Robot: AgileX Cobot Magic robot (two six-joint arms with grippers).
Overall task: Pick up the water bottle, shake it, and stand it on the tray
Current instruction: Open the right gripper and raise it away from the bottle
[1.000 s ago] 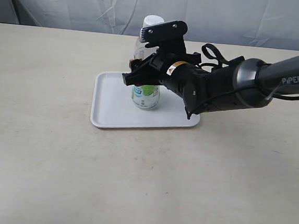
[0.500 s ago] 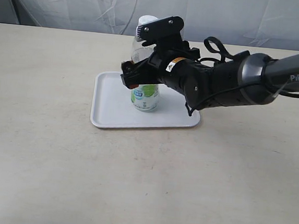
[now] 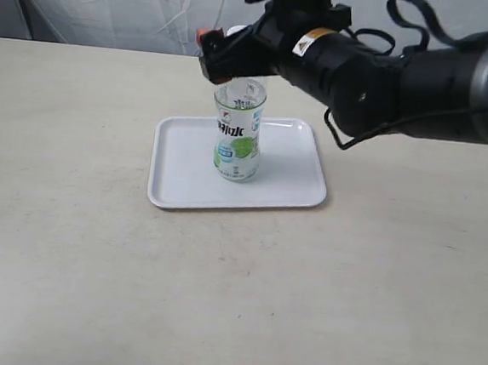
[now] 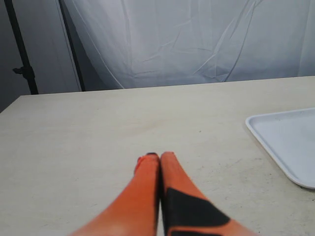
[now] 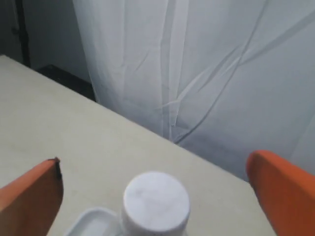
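Exterior view shows the water bottle standing upright near the middle of the tray, which lies on the table. The right gripper hangs above the white cap, its orange fingers spread wide and holding nothing. The left gripper is pressed closed and empty, well away from the tray.

water bottle upright on tray
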